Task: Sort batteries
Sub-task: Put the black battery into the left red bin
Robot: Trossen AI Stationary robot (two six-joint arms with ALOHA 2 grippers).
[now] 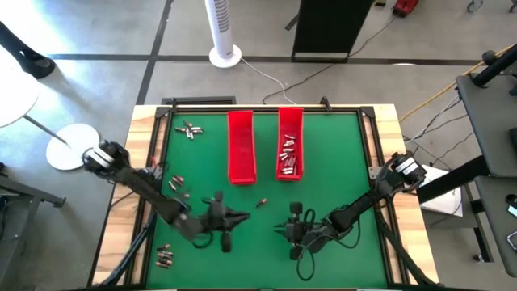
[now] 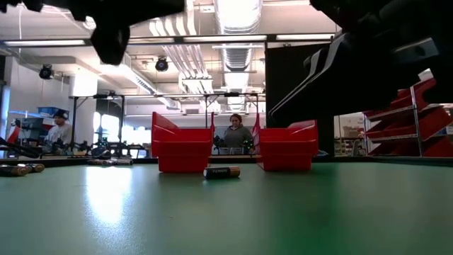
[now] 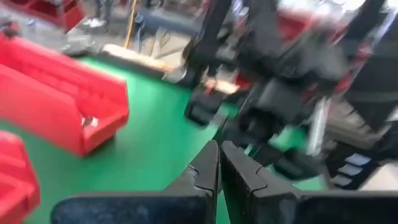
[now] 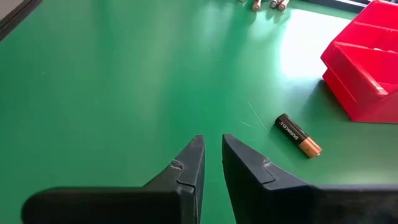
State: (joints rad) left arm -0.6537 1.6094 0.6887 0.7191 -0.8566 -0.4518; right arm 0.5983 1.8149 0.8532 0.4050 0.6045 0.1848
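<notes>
The right gripper (image 4: pixel 211 155) hangs over bare green mat (image 1: pixel 339 153), fingers nearly together with a thin gap, grasping nothing. A black-and-copper battery (image 4: pixel 298 135) lies at its 2 o'clock, near the left red tray; the right one holds silvery cells. The left gripper (image 3: pixel 219 163) is clenched empty. More batteries (image 1: pixel 191 129) lie scattered toward the mat's left border. The smooth plastic left tray (image 1: pixel 241 145) looks empty.

Open green mat (image 1: pixel 339 162) right of the right red tray (image 1: pixel 290 144), and along the bottom centre of the high view. Channel between the left red tray (image 1: pixel 241 145) and right tray is narrow. Loose batteries (image 1: pixel 176 187) clutter the left side; one battery (image 1: pixel 261 203) lies mid-mat between the arms.
</notes>
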